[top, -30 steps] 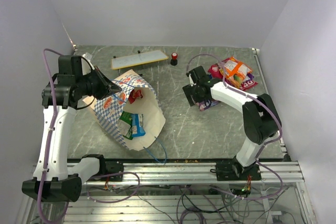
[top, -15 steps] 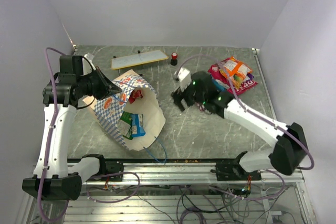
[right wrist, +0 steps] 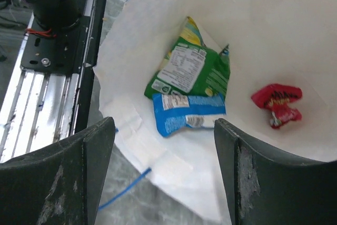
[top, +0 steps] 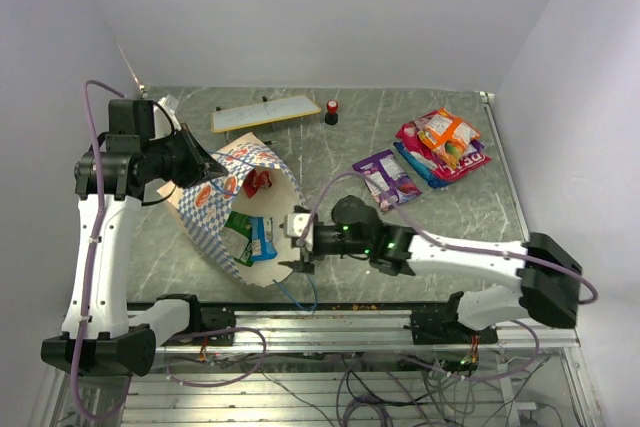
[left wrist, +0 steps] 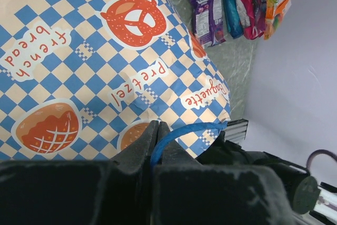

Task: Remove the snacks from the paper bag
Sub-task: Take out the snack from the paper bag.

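The checkered paper bag (top: 205, 209) lies on its side at the left, its mouth turned toward the near right. My left gripper (top: 215, 165) is shut on its upper blue cord handle (left wrist: 179, 133) and holds the mouth up. Inside, on the cream lining (right wrist: 253, 35), lie a green packet (right wrist: 192, 72), a blue packet (right wrist: 187, 117) and a tiny red wrapper (right wrist: 278, 104). My right gripper (top: 297, 237) stands open and empty at the bag's mouth, its fingers either side of the blue packet in the right wrist view. Other snacks lie out on the table: a purple packet (top: 386, 177) and a magenta, orange and blue pile (top: 445, 142).
A flat white board with a yellow edge (top: 265, 112) and a small red-and-black knob (top: 331, 111) sit at the back. The bag's lower blue cord (top: 298, 292) trails toward the metal rail (top: 380, 322) at the near edge. Walls close in on three sides.
My right arm has swung from beside the snack pile at the right across to the bag's mouth, leaving the purple packet on the table. The left arm still holds the handle.
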Robot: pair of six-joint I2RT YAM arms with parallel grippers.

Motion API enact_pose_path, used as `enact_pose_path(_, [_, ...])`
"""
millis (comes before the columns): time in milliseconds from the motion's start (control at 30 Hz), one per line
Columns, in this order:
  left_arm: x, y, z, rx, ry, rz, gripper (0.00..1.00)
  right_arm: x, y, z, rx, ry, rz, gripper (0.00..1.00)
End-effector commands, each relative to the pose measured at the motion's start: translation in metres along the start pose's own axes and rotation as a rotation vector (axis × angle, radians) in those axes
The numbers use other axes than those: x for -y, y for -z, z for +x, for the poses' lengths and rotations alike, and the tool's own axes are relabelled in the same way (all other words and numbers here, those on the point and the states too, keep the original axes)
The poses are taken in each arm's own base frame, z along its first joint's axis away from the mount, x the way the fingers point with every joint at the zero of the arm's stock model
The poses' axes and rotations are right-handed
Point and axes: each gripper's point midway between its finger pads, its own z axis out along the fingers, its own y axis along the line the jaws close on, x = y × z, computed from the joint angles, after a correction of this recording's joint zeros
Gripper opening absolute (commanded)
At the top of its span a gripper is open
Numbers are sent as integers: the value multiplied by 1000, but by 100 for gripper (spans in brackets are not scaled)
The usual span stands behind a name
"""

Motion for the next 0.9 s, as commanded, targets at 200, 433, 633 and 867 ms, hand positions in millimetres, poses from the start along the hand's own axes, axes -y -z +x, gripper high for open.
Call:
enact_pose_path(200, [-3, 2, 2, -25, -37, -24, 7, 45, -98, 16, 16, 126, 214, 74])
enact_pose_path(433, [-13, 0, 16, -73, -25, -49, 7, 41, -142, 34, 14, 148, 146, 79])
enact_pose_path(633, [-15, -2, 17, -101, -43, -52, 7, 15, -168, 42, 37, 217, -4, 91])
enact_pose_path(867, [-16, -7, 21, -133, -47, -38, 7, 7, -194, 66, 23, 181, -48, 100])
